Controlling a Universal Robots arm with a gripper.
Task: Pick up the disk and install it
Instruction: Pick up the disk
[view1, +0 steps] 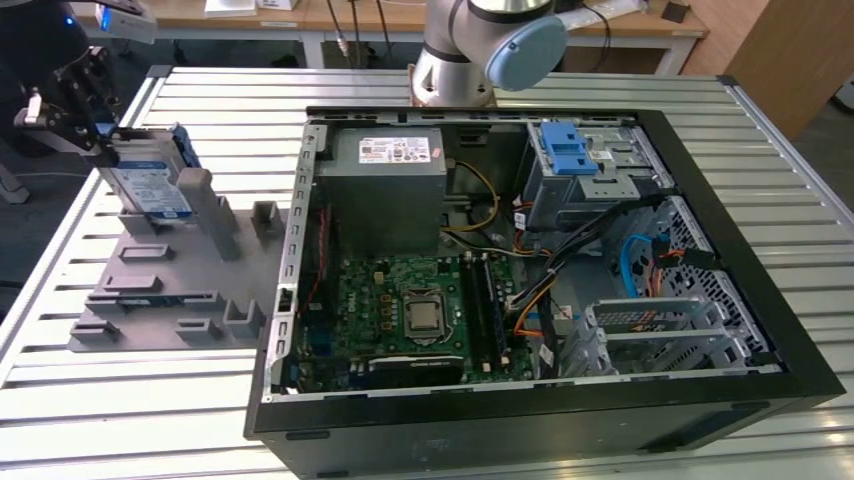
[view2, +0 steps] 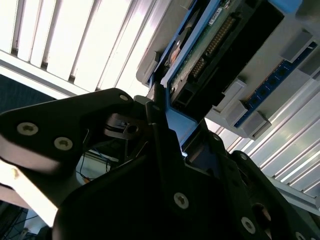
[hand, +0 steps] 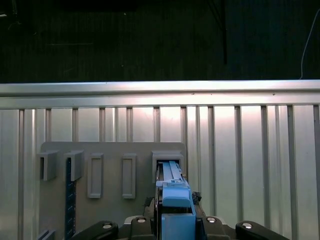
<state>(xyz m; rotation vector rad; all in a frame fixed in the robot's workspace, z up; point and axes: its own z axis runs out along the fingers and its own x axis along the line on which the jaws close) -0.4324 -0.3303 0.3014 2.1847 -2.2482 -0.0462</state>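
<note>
The slatted metal bench carries an open computer case with its boards and cables exposed, and just beside it, toward the exterior view's left, a grey holder plate with rows of slots. Nothing of the install is done as far as this shows: the disk is outside the case, well apart from the metal cage with the blue latch inside it. The disk stands on edge, slightly tilted, at the far end of the holder plate, with its lower end seemingly in its slot, so the pick-up looks started but not finished. The gripper is on the disk's upper end, and in the second wrist view the fingers lie against the blue rail on either side, apparently clamped on it, though a firm grip cannot be confirmed. The disk is a flat silver-grey slab with a blue-and-white label, blue plastic rails along its edges, and a green circuit board with a connector on its underside.
</note>
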